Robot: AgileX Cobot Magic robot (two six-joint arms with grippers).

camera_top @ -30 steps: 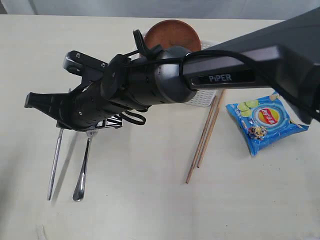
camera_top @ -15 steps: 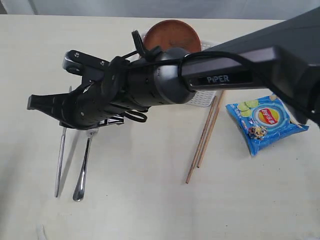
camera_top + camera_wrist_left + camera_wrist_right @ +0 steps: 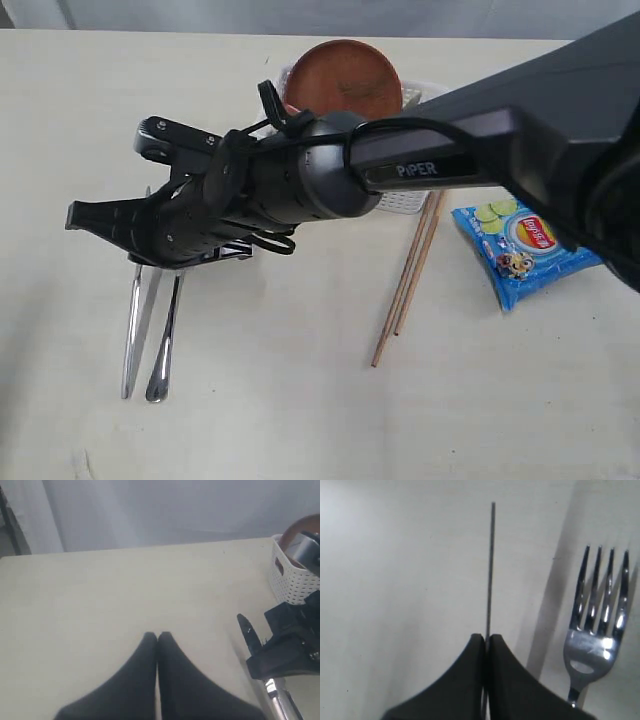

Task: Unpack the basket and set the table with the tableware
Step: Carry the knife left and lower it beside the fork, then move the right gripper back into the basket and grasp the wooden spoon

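The right tool (image 3: 485,639) was pinched shut on the knife (image 3: 128,360), gripping it partway along its length. In the right wrist view the blade showed edge-on as a thin line running out past the fingertips. The knife sat just beside the fork (image 3: 592,652), on the fork's side away from the basket (image 3: 292,587), and its long axis ran almost parallel to the fork's. The two handle ends lay close together and the other ends a little further apart. Whether the knife was resting on the surface (image 3: 300,400) or hanging just above it could not be told.

This looked like the placing step for the knife. The next move would turn on keeping that near-parallel line beside the fork while lowering and letting go. The right arm was the one at the fork. The left tool (image 3: 158,637) was closed with nothing in it, over bare surface, apart from the fork.

Beyond the fork, the basket held the brown plate (image 3: 345,72) propped up inside it. The chopsticks (image 3: 405,285) lay past the basket's near corner, well apart from the fork, and the blue chip packet (image 3: 525,245) lay further out again.
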